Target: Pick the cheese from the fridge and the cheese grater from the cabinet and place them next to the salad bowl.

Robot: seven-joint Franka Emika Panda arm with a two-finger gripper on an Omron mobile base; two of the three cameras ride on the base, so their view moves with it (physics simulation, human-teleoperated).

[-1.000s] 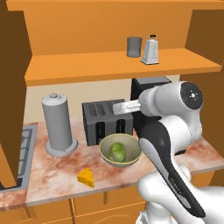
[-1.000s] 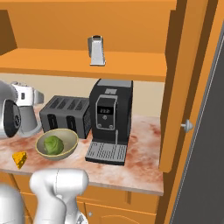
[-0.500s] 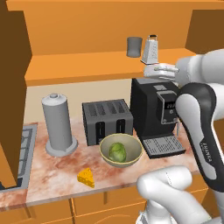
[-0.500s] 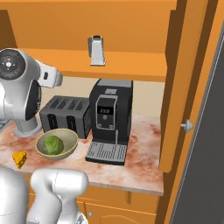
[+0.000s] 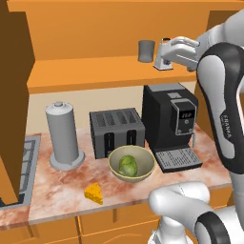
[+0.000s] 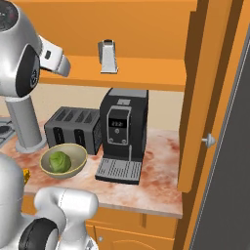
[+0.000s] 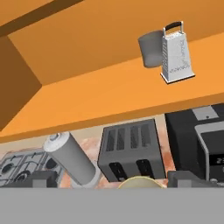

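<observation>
Looking at my feeds right now, the arm has swung way up since a second ago: back then the hand hung low in front of the toaster, half a second ago it was climbing past the coffee machine, and now the gripper (image 5: 164,56) sits at shelf height in front of the cabinet (image 5: 95,71), still well short of the cheese grater (image 5: 163,61), which it overlaps from the right in the left base view. It's not actually touching. Fingers look spread wide, nothing between them as far as I can see. The hand view has the cheese grater (image 7: 176,53) standing upright on the orange shelf with the dark grey cup (image 7: 151,51) just behind it on its left. In the right base view the grater (image 6: 108,57) hasn't budged on the shelf, same spot as before. Down on the counter (image 5: 57,186) nothing has moved either: the cheese (image 5: 94,193) lies near the front edge, just left of the salad bowl (image 5: 131,164) with the lettuce in it, apart from it. The toaster (image 5: 116,131) stands behind the bowl, the coffee machine (image 5: 171,124) to its right, and the grey canister (image 5: 63,136) off to the left. The base hasn't driven, so both base views line up with the earlier ones.
</observation>
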